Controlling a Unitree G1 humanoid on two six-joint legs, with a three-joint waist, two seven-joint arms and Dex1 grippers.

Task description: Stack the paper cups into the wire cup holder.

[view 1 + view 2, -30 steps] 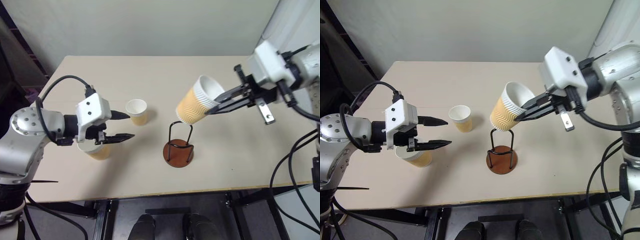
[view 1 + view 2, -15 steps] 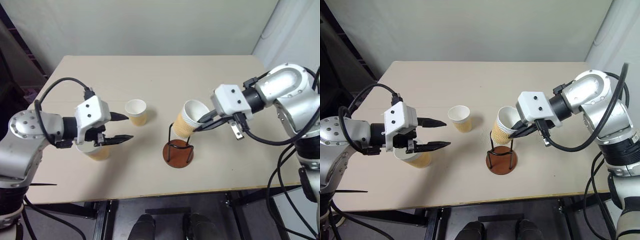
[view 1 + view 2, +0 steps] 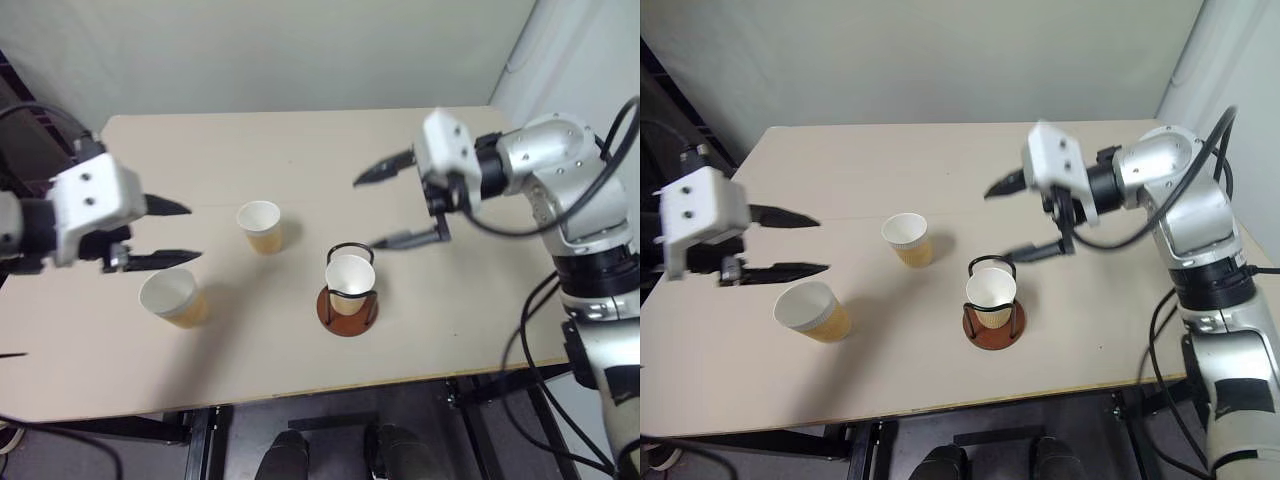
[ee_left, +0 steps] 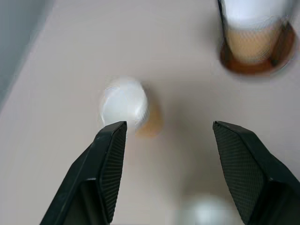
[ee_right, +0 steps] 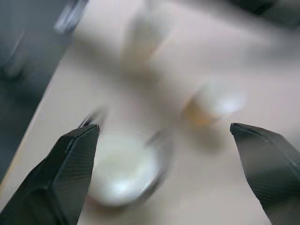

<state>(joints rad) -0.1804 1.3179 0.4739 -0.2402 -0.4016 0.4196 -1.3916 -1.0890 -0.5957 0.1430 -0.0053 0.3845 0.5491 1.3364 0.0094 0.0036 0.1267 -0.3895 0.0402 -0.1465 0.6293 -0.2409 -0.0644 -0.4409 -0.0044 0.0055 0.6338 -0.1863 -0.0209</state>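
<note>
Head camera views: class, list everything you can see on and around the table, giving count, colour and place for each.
Paper cups: three, tan-yellow outside, white inside. One upright inside the holder; one standing mid-table; one standing nearer the front left.
Wire cup holder: one, reddish-brown disc base with black wire loops, front centre of the table.
Table: one, beige top.
Wall: pale, behind the table.
Left end effector: black fingers open, above the table's left side, holding nothing.
Right end effector: black fingers open, above and behind the holder, holding nothing.
</note>
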